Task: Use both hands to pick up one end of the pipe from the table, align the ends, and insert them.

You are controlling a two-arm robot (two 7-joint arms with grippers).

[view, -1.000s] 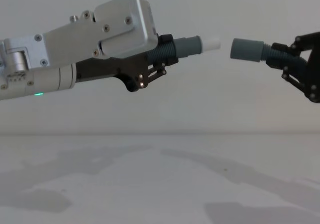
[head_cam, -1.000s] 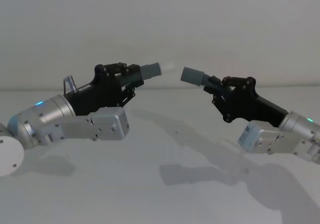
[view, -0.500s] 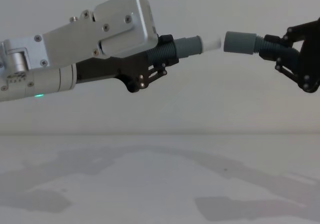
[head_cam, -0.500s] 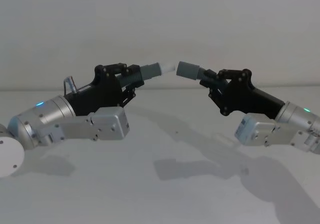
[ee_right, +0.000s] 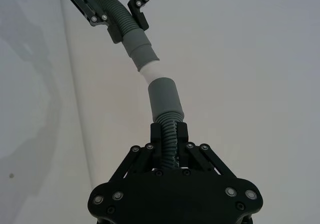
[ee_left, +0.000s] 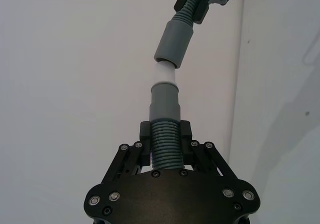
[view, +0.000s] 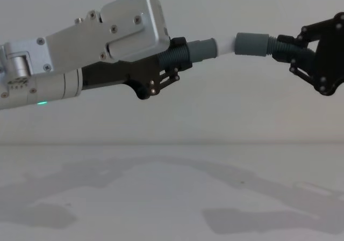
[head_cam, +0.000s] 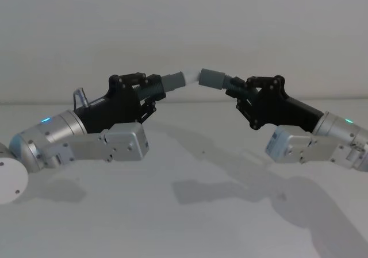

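Observation:
Both pipe pieces hang in the air above the white table [head_cam: 190, 223]. My left gripper [head_cam: 150, 87] is shut on the ribbed part of one piece [view: 180, 53]. Its grey collar [view: 201, 46] ends in a white tip [view: 226, 45]. My right gripper [head_cam: 237, 91] is shut on the ribbed part of the other piece, just behind its wider grey socket [head_cam: 211, 77]. The white tip [ee_left: 164, 74] meets the socket's mouth [ee_left: 174, 44] and looks just inside it. The two pieces stand at a slight angle to each other [ee_right: 148, 69].
Shadows of both arms lie on the table [view: 172, 198] below. A plain pale wall [head_cam: 184, 16] stands behind. The left arm's silver housing [view: 129, 26] shows large at the chest view's left.
My right gripper has moved left with its piece, closing the gap until the socket reached the white tip. The left gripper has held still.

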